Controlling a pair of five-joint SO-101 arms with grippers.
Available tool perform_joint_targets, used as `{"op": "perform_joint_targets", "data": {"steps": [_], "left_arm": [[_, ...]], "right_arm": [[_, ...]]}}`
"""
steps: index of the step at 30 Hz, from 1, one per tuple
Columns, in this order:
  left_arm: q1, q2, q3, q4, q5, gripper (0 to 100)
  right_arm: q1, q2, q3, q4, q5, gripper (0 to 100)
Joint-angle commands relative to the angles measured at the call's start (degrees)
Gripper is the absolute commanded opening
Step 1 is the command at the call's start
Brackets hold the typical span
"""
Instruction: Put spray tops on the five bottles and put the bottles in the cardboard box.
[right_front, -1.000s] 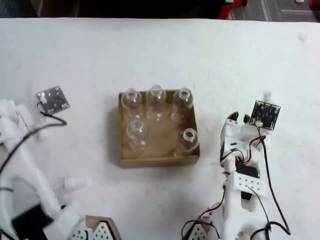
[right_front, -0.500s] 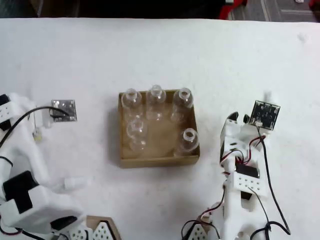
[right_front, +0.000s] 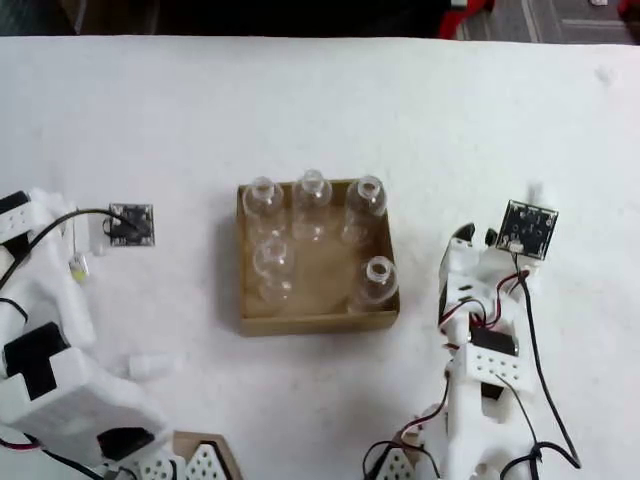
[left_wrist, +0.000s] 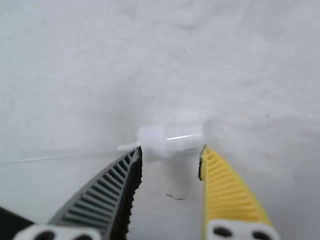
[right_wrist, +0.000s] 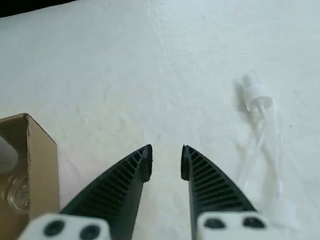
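Spray top (right_front: 152, 365) first, lying on its side on the table (right_front: 450, 120) close to the left arm's base and well short of the cardboard box (right_front: 318, 323). Your left gripper (left_wrist: 170, 156) hangs low over the white surface with its grey and yellow fingers spread. A second spray top (left_wrist: 170, 140) lies flat right at their tips, its thin tube trailing off to one side (whether the grey tip touches it, you cannot tell). Your right gripper (right_wrist: 166, 161) sits beside the box, its black fingers parted by a narrow gap. A third top (right_wrist: 278, 210) lies close by one finger and a fourth top (right_wrist: 255, 92) farther out. In the box are your five bottles (right_front: 312, 190), two on the near side and three along the far wall.
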Motion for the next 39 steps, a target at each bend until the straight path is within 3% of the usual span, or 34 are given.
{"op": "perform_joint_targets", "data": {"steps": [1,9,22,27,32,37,39], "left_arm": [[-0.2,-0.5,-2.5,-0.4,-3.9,18],[0.4,-7.8,-4.4,8.7,-8.3,18],[-2.2,1.0,-5.6,-1.8,-8.4,16],[-1.9,4.8,-4.9,-1.8,-8.1,16],[-0.5,5.4,-3.4,-1.8,-4.2,16],[3.9,4.8,-3.1,-1.1,5.9,16],[5.4,3.1,-2.1,0.9,6.0,16]], "right_arm": [[-0.4,0.3,-1.7,-1.4,0.7,8.1],[-0.5,0.3,-1.7,-1.5,0.7,8.1],[-0.5,0.3,-1.8,-1.5,0.7,8.1],[-0.5,0.3,-1.8,-1.5,0.7,8.1],[-0.5,0.3,-1.8,-1.5,0.7,8.1],[-0.5,0.3,-1.8,-1.5,0.7,8.1],[-0.5,0.3,-1.8,-1.5,0.7,8.1]]}}
